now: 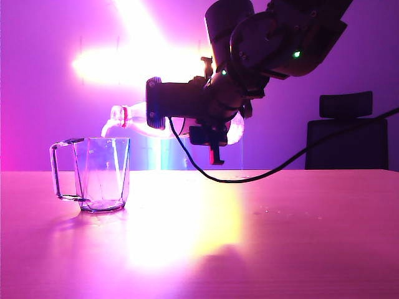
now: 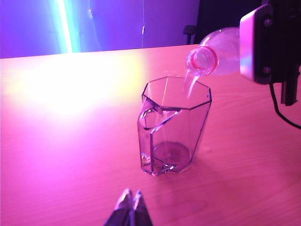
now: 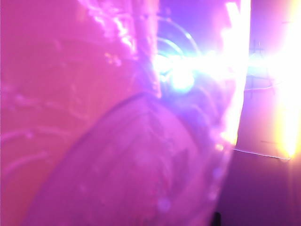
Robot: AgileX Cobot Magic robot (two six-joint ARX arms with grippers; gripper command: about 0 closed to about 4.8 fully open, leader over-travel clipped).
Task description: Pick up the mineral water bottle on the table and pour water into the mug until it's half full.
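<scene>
Both pincers closed: right pincer (image 1: 209,121) around tilted mineral water bottle (image 1: 140,121), left pincer (image 2: 130,203) empty.

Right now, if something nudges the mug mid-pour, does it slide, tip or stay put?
The mug looks nearly empty, so probably light and easy to shove. It tapers toward its base, so a knock near the rim might tip it. The table looks smooth, so sliding seems likelier. The right tool holds the bottle above it.

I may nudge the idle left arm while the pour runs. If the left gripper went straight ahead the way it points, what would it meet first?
Most likely the mug: it stands straight ahead of the left gripper, whose jaws are shut, with only bare table between. Exact height is unclear.
</scene>
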